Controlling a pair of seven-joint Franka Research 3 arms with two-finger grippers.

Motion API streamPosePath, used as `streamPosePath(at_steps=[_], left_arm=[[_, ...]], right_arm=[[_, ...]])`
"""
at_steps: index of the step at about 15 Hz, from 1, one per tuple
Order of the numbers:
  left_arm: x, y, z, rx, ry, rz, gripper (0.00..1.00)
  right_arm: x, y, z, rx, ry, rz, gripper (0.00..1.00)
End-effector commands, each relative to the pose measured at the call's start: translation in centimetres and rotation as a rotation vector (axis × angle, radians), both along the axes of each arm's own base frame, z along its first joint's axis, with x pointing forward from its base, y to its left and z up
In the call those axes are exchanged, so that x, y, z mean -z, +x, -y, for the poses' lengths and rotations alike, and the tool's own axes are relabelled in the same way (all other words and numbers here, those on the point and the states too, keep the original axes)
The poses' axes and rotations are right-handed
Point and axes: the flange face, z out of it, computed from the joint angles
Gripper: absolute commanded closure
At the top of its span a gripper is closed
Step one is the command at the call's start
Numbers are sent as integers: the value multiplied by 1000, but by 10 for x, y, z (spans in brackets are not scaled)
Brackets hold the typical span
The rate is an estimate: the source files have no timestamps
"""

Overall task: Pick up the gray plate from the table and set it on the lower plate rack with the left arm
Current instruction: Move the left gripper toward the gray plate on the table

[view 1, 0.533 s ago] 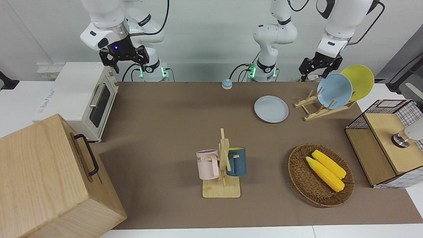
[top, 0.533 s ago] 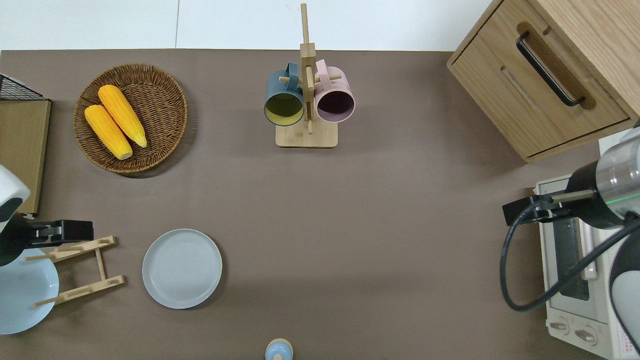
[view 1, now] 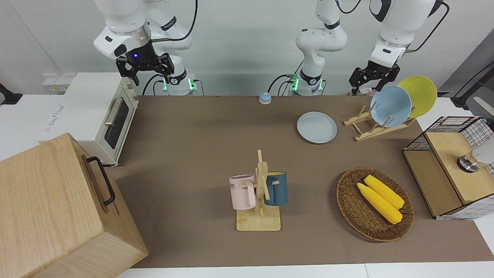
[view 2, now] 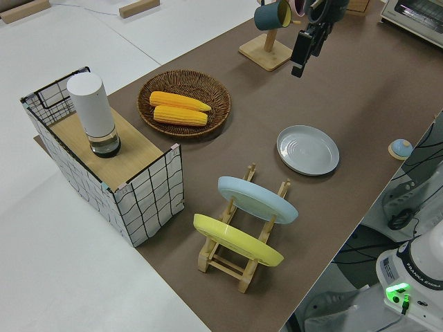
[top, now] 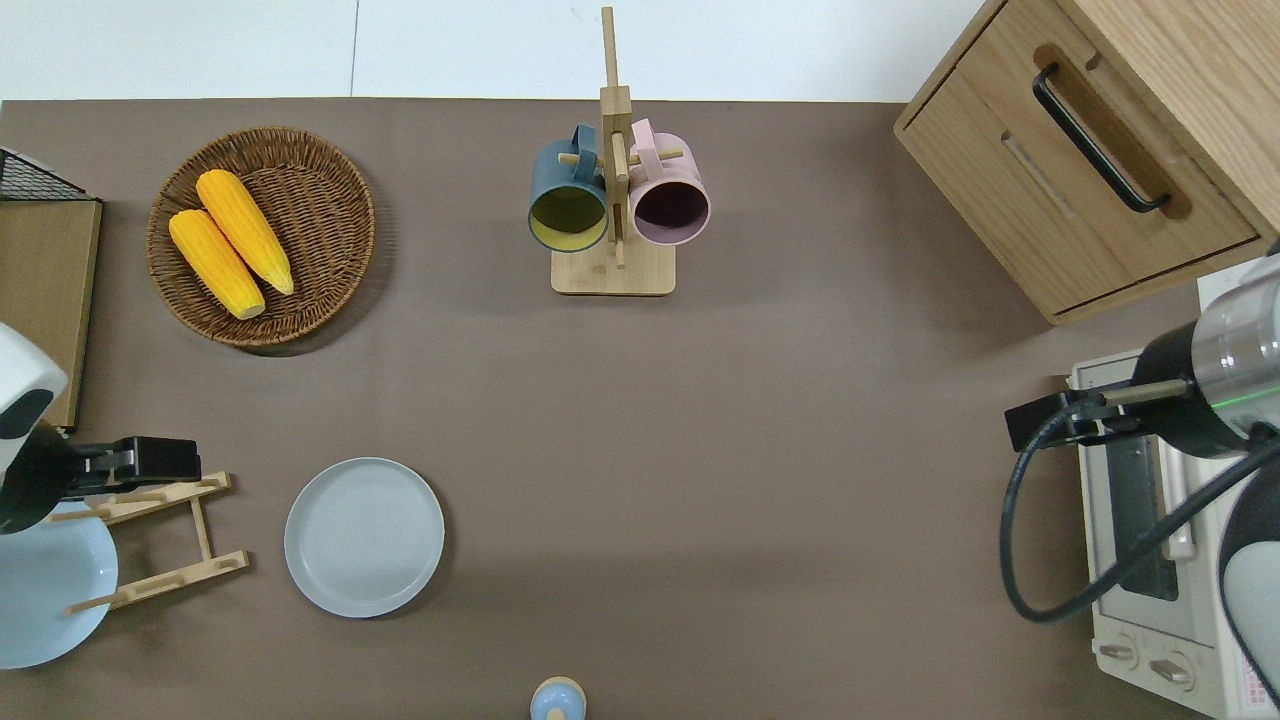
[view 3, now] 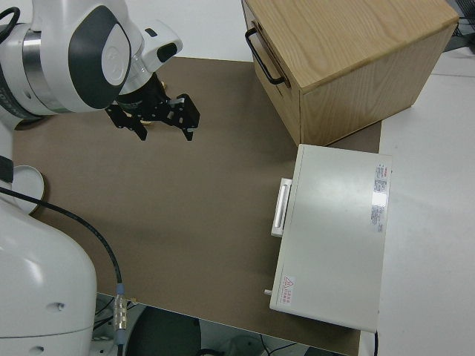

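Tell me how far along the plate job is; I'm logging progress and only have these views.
Nothing looks done yet: the gray plate lies flat on the table beside the lower plate rack, whose slots toward it stand free. In hand: the left gripper is up over the rack's edge, holding nothing. Left: reaching the plate, gripping it, and setting it in a slot. The right arm is parked.

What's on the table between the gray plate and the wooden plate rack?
Nothing: in the overhead view only bare brown table separates the gray plate from the plate rack.
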Motion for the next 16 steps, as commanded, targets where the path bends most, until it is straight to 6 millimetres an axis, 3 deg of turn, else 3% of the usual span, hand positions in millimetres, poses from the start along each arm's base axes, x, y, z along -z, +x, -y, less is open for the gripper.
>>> streamPosePath(at_steps=[1, 5, 8, 16], left_arm=[[3, -1, 0, -14, -11, -19, 5], [11, -1, 0, -14, -11, -29, 5], [39, -1, 2, -1, -11, -37, 7], [165, -17, -1, -3, -9, -19, 7]], right_arm=[[-4, -3, 4, 5, 2, -5, 11], [-4, -3, 4, 5, 2, -5, 13], [-4, -3, 4, 5, 2, -5, 11], [-4, -3, 4, 5, 2, -5, 11]])
